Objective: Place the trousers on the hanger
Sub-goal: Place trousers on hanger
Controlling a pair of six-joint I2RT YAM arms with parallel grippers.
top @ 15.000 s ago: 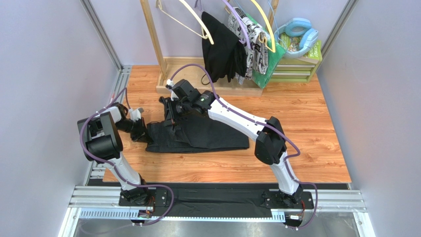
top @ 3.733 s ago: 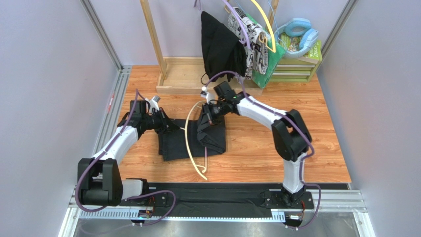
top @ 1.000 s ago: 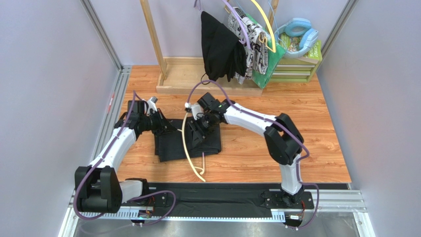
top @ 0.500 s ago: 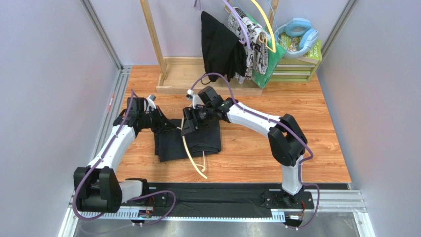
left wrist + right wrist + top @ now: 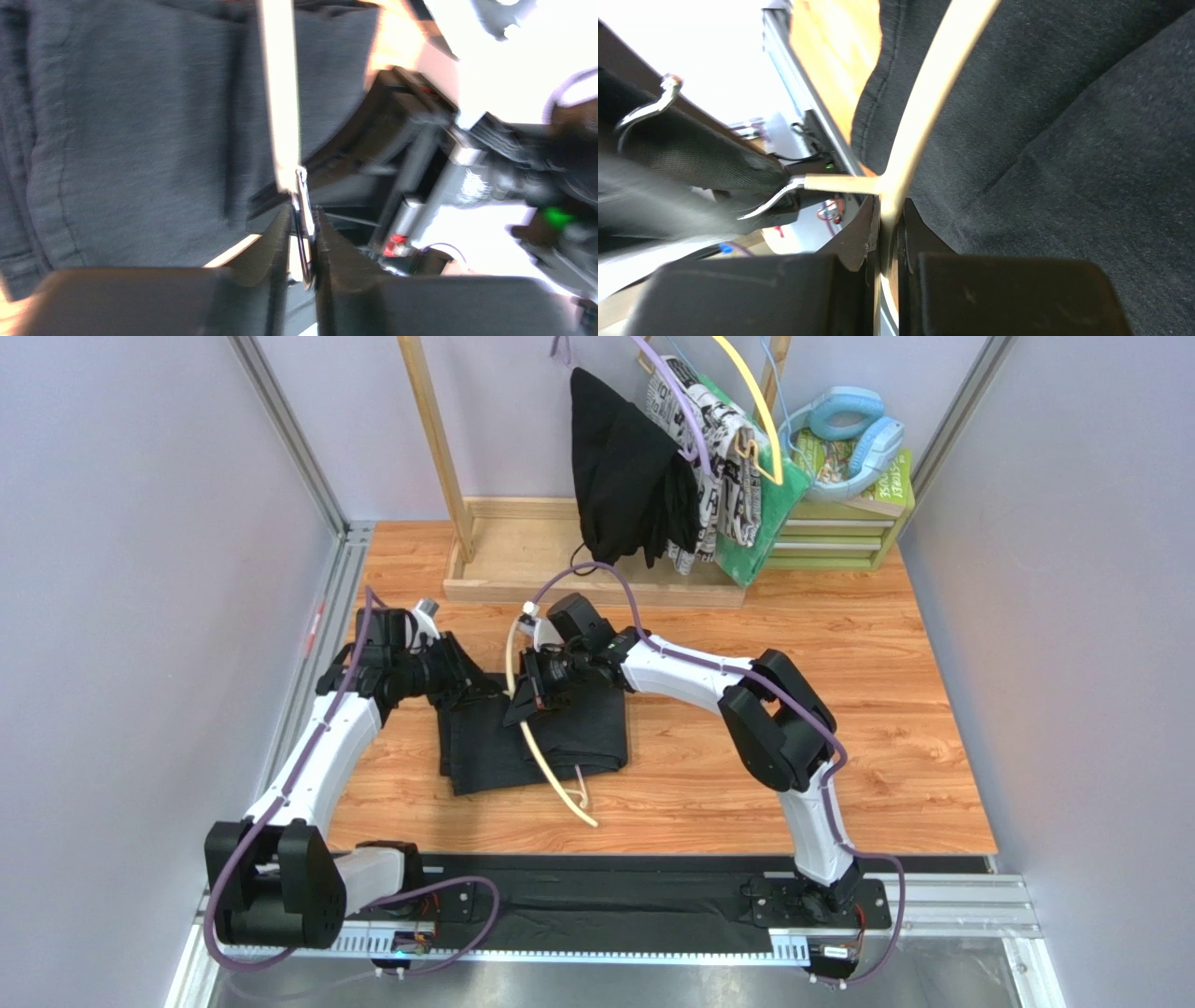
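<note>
1 hanger [image 5: 931, 105] bar clamped in R pincer [image 5: 891, 213].

Black garment [image 5: 617, 469] and patterned cloth [image 5: 724, 445] hang beside a wooden rack [image 5: 432, 462].

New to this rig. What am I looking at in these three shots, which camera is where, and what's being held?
Two robot arms are bolted at the near table edge: the left arm and the right arm. The wide picture comes from a fixed camera above and behind them. The two close-ups come from a camera on each wrist, looking along its own pincer. On the wooden table lie folded black trousers, with a cream hanger across them. The right pincer is shut on the hanger's bar. The left pincer straddles its metal hook; whether it grips is unclear. A rack of hung clothes stands behind.
</note>
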